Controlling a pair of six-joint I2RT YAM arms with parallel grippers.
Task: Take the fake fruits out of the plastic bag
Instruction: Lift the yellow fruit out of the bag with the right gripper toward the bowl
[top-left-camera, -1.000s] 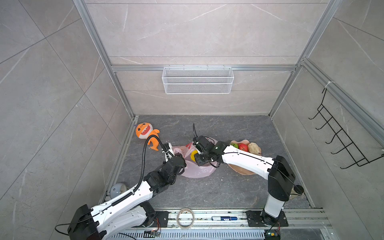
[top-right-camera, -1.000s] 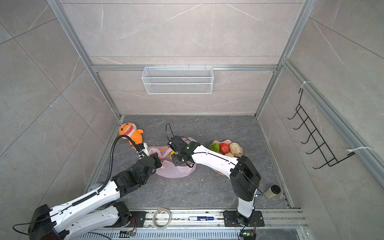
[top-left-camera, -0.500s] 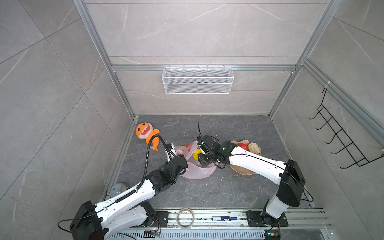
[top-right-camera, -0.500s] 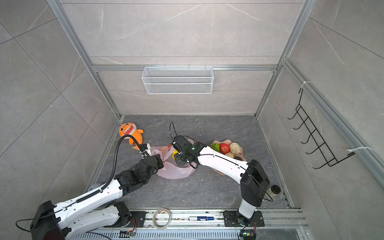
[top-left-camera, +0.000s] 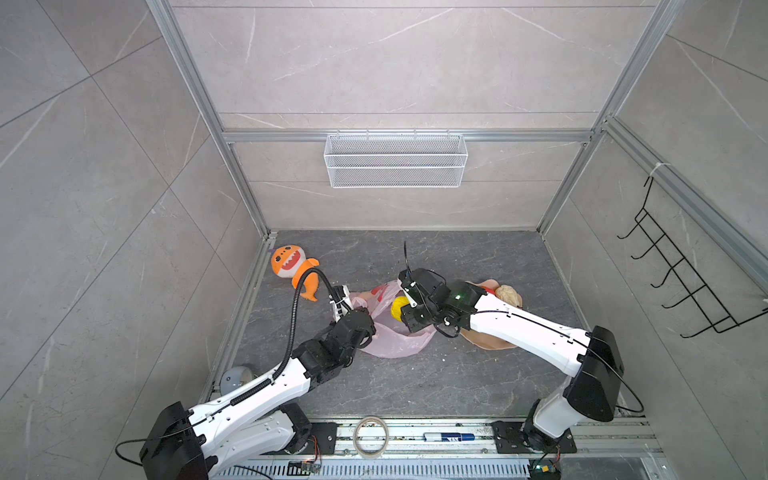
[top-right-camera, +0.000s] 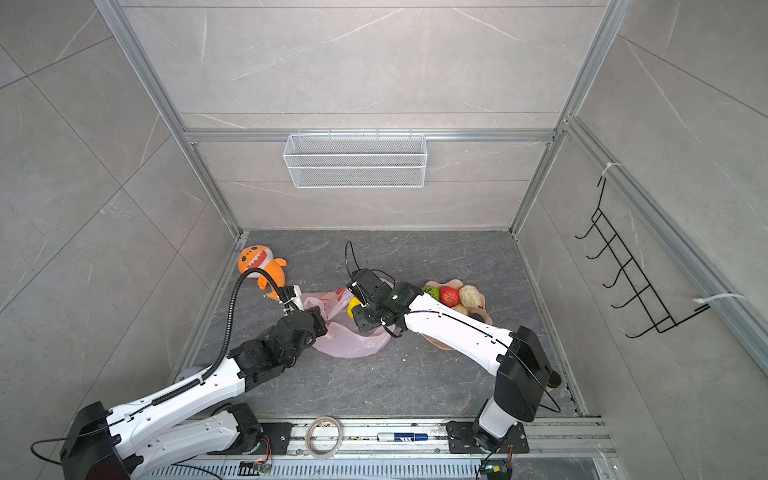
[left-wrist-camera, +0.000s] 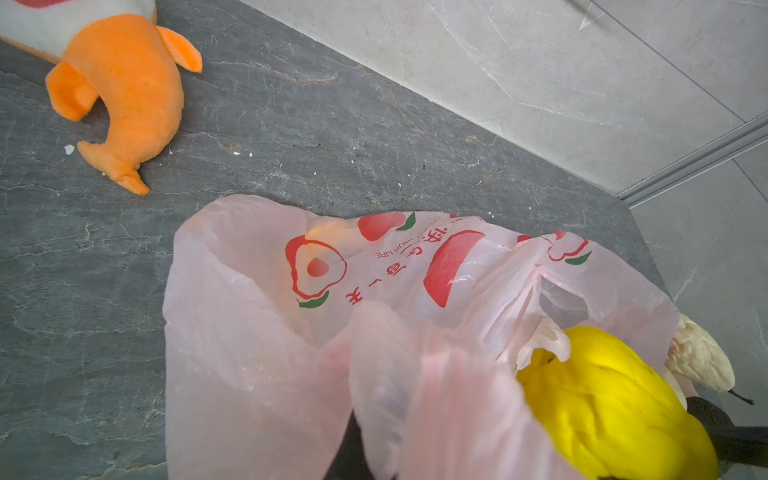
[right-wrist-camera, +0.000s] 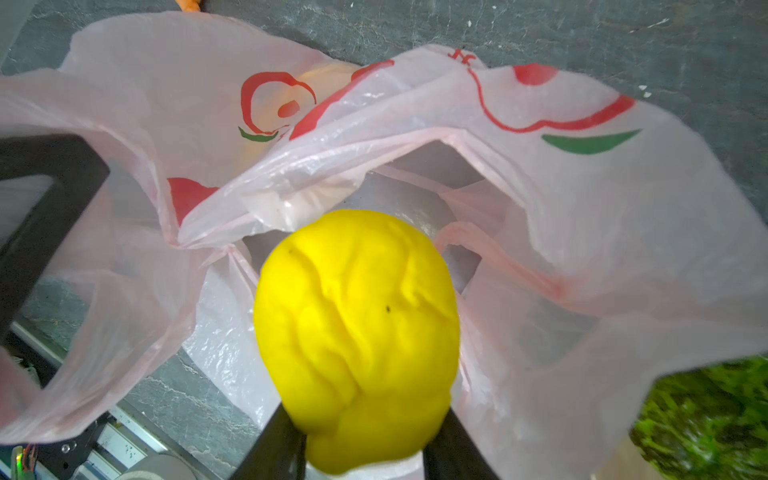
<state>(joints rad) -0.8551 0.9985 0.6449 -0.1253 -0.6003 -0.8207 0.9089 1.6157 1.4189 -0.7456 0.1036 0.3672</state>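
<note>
In the middle of the dark table (top-left-camera: 415, 382) lies the plastic bag (top-left-camera: 395, 343). It is pink, thin and see-through, with red marks on it. It is crumpled, and its mouth is open.

My right jaws are pinching a yellow fruit (right-wrist-camera: 357, 324). In the right wrist view it is bright and lumpy, with black fingers (right-wrist-camera: 274, 444) pressing it from two sides. It hangs right over the bag's open mouth. In both top views it sits over the middle of the bag, with film around it. In the left wrist view a bit of film lies in front of it, so I cannot tell if it is fully clear of the bag.

My left jaws are pressed together on the bag's left side. Pink film is bunched over them in the left wrist view, so the tips are hidden. The film is pulled up there, and the jaws are pinching it.

A pale yellow shape (left-wrist-camera: 328, 232) shows through the film, behind the red marks. It is inside the bag. I cannot tell which fruit it is.

To the right of the bag sits a peach bowl (top-left-camera: 492, 341), partly under my right arm. In it are a green bumpy ball (top-right-camera: 432, 293), a red apple (top-right-camera: 449, 296) and a cream lumpy piece (top-right-camera: 471, 296), all close together.

An orange shark toy (top-left-camera: 291, 266) lies on the table near the back left corner, apart from the bag.
</note>
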